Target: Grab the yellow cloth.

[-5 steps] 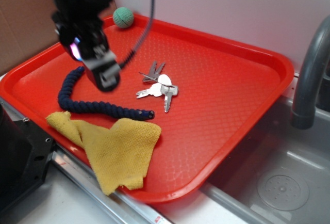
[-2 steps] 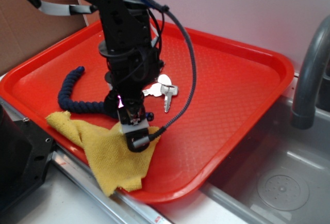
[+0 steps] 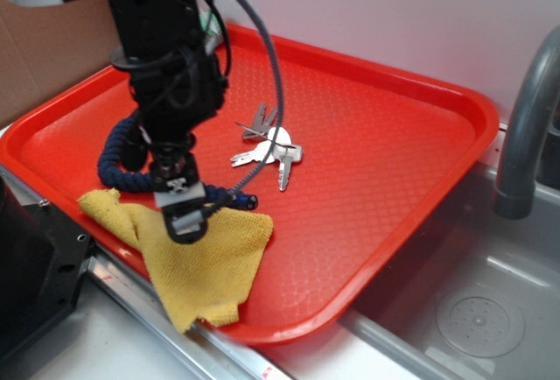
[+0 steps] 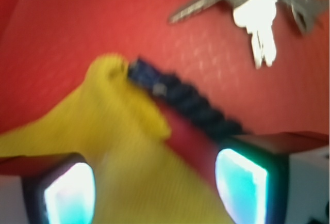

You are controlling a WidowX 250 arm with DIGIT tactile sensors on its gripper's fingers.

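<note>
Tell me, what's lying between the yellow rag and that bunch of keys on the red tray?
The dark blue rope lies between the yellow cloth and the keys; the wrist view shows it best.

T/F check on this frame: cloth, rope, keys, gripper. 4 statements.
1. The mustard-yellow terry cloth hangs over the near rim of the red plastic tray. True.
2. The navy braided rope lies in the sink. False: it lies on the tray, behind the cloth.
3. The gripper is over the cloth, its fingers apart. True.
4. The silver metal keys rest on the cloth. False: they lie apart, on bare tray.
</note>
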